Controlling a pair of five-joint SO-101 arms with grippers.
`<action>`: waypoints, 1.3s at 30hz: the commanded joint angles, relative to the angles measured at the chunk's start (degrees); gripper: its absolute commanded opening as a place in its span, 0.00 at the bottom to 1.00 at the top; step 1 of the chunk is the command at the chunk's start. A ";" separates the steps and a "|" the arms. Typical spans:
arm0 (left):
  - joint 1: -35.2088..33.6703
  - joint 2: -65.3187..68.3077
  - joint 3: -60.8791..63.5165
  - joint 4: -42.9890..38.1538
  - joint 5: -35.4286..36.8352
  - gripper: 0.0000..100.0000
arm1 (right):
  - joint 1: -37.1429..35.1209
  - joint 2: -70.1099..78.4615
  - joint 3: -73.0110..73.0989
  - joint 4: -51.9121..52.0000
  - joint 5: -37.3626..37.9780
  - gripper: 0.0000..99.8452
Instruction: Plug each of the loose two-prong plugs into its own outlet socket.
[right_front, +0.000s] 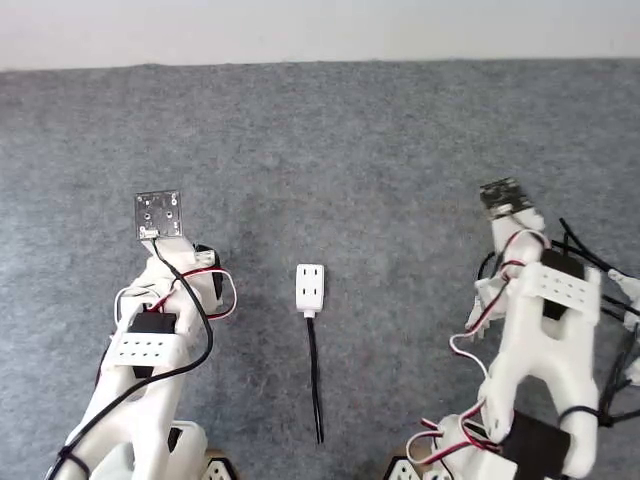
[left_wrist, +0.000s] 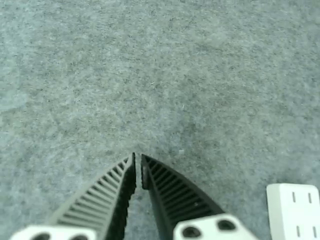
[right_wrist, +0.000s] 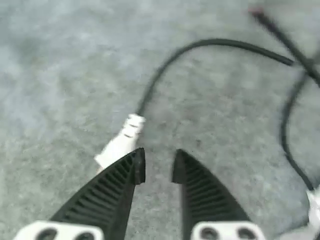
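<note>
A white outlet block (right_front: 310, 285) with several two-slot sockets lies flat at the table's middle. Its black cord (right_front: 315, 380) trails toward the front edge. The block's corner (left_wrist: 294, 210) lies off to one side of my left gripper (left_wrist: 138, 160), which hangs shut over bare carpet with nothing in it. My right gripper (right_wrist: 158, 157) is open by a narrow gap. A white two-prong plug (right_wrist: 120, 142) lies on the carpet just outside one finger (right_wrist: 131, 167), and its black cord (right_wrist: 200, 46) curves away. The left arm (right_front: 150, 340) stands left of the block, the right arm (right_front: 540, 320) far right.
Grey carpet (right_front: 350, 140) covers the table up to a pale wall at the back. More black cables (right_wrist: 287, 125) loop past the right gripper, and a small white piece (right_wrist: 315, 200) shows at that view's edge. Red, white and black wires hang off both arms.
</note>
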 joint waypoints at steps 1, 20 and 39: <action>0.18 -0.97 -2.24 -1.49 0.26 0.02 | 3.30 -3.56 -4.75 3.03 -1.76 0.01; 0.18 -0.97 -2.07 -1.49 0.26 0.02 | -3.03 9.10 -0.18 -6.99 -7.03 0.01; 0.26 -0.97 -2.07 -1.49 0.26 0.02 | -11.12 8.75 -0.44 -6.99 -11.34 0.01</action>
